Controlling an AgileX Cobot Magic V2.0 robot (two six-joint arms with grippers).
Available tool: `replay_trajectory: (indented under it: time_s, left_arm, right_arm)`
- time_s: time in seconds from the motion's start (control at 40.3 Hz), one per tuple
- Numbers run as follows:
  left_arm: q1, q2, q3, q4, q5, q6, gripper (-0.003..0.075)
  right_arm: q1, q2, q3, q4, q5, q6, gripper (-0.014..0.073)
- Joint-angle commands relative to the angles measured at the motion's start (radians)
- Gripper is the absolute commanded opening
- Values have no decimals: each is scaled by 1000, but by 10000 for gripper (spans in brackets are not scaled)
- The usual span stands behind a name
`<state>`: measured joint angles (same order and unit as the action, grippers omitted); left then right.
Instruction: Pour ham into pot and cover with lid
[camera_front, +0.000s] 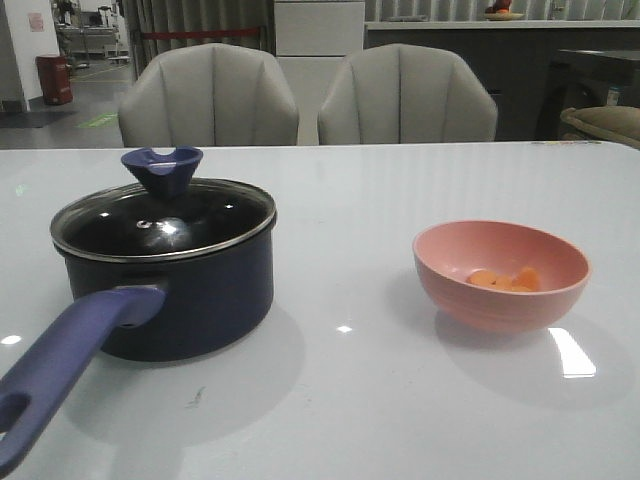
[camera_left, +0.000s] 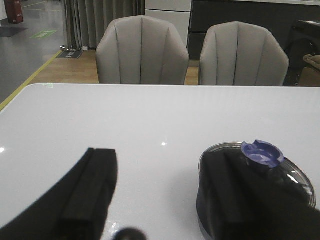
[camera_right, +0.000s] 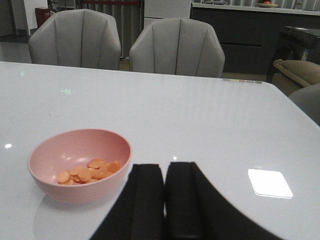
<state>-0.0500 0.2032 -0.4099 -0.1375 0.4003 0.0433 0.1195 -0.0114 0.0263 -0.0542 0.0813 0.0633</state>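
Nearest the front edge of the table (camera_front: 400, 400), the pot (camera_front: 190, 290) is seen toward the left side, handle (camera_front: 60, 360) pointed at the near left corner. The lid (camera_front: 165, 225) is already seated on it. The pink bowl (camera_front: 500, 272) sits toward the right side, well apart, with the ham (camera_right: 89, 171) inside.

The left gripper (camera_left: 160, 200) is held with fingers apart well back from the lid knob (camera_left: 262, 152); the right gripper (camera_right: 165, 200) is pressed closed on nothing, near the bowl.

Risk judged: the lid must be removed first; a poor grip on the notched knob could let it slip, and ham poured short would be scattered over the table.
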Motion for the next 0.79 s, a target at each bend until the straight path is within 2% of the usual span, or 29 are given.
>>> replay_trajectory:
  time_s: [0.0,0.149,0.323,0.496,0.77]
  left_arm:
    - [1,19,-23,-27,-70,-7,516]
    - [1,19,-4,-73,-80,-9,490]
    - [1,83,-83,-71,67,-9,517]
    - [1,243,-205,-60,167,-7,594]
    - [1,564,-418,-60,248,-7,594]
  right_arm:
    - [-1,-19,-4,-8,-81,-2,161]
    - [-1,-19,-4,-8,-81,-2,161]
    - [-1,-19,-4,-8,-81,-2,161]
    - [-1,-19,-4,-8,-81,-2,161]
    - [-1,-19,-4,-8,-81,-2,161]
